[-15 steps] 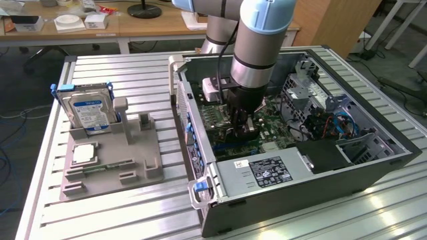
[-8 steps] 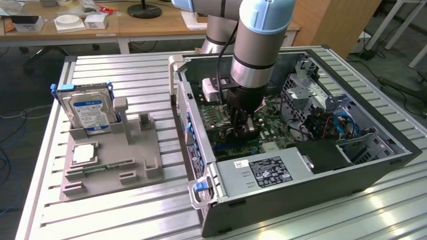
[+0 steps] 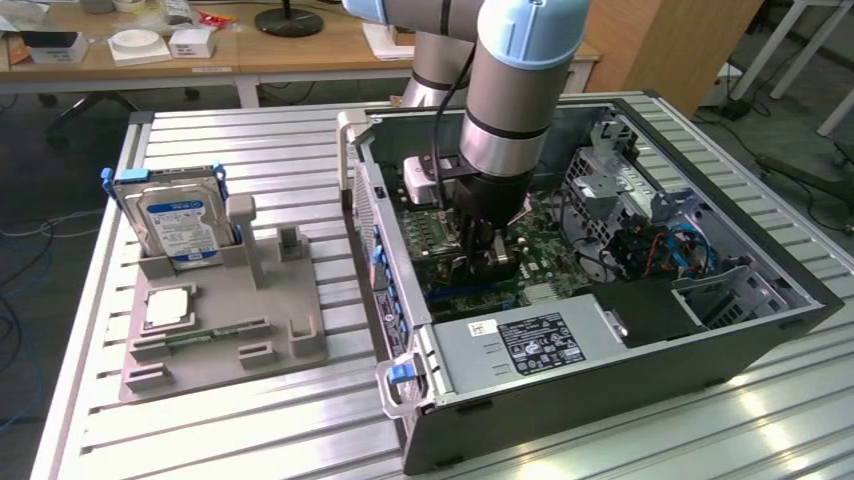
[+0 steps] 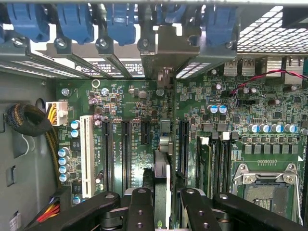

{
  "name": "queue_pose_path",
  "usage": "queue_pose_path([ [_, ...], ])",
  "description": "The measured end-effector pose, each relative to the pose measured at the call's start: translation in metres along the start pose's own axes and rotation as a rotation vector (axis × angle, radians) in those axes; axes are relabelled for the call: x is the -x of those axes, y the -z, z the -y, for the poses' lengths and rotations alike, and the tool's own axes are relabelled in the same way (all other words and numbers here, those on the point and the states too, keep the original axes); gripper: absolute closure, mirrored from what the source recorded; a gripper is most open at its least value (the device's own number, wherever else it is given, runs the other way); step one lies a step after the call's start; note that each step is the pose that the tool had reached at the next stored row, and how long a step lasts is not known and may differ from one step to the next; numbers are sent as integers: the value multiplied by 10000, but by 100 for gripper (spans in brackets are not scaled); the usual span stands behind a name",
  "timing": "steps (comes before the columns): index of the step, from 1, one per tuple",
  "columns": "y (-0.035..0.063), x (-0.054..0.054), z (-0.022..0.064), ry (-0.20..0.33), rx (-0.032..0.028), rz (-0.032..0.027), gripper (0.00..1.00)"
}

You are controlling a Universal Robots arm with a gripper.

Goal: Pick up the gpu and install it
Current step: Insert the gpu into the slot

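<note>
Now, wrist view: the gpu (image 4: 161,185) shows edge-on, a thin slab with a pale green rim. It stands upright between the black fingers (image 4: 140,208) of the gripper (image 4: 162,195), which are clamped on its two faces. It sits over the green motherboard (image 4: 130,96), among long black slots (image 4: 126,149); I cannot tell whether it is seated. Blue plastic latches (image 4: 77,21) line the case wall beyond.

Exterior view: the arm (image 3: 521,80), smooth grey with pale blue caps, reaches straight down into the open metal case (image 3: 574,410), with the gripper low over the board. On the exterior view's left, a grey moulded holder (image 3: 274,300) carries an upright silver hard drive (image 3: 180,225).
</note>
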State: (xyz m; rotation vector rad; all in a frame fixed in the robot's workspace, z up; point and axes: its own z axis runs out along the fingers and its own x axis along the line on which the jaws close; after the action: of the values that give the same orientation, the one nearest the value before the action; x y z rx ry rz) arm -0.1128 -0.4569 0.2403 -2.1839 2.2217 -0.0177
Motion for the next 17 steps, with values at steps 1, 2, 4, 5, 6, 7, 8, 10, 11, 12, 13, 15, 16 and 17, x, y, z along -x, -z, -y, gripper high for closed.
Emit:
queue_pose_path([
  [1, -1, 0, 0, 0, 0, -1, 74],
  [2, -3, 0, 0, 0, 0, 0, 74],
  [4, -9, 0, 0, 0, 0, -1, 74],
  [5, -13, 0, 0, 0, 1, -2, 74],
  [6, -16, -1, -1, 0, 1, -3, 74],
  [7, -22, 0, 0, 1, 0, -1, 74],
  [8, -26, 0, -1, 0, 0, -1, 74],
  [10, -33, -1, -1, 0, 1, -2, 74],
  [11, -36, -1, -1, 1, 2, -3, 74],
  [12, -39, -1, -1, 1, 2, -4, 74],
  [13, -43, -1, -1, 1, 1, -3, 74],
  [15, -47, -1, -1, 0, 1, -2, 74],
  [16, -48, 0, -1, 0, 1, -1, 74],
  [17, -48, 0, -1, 0, 0, 0, 74],
])
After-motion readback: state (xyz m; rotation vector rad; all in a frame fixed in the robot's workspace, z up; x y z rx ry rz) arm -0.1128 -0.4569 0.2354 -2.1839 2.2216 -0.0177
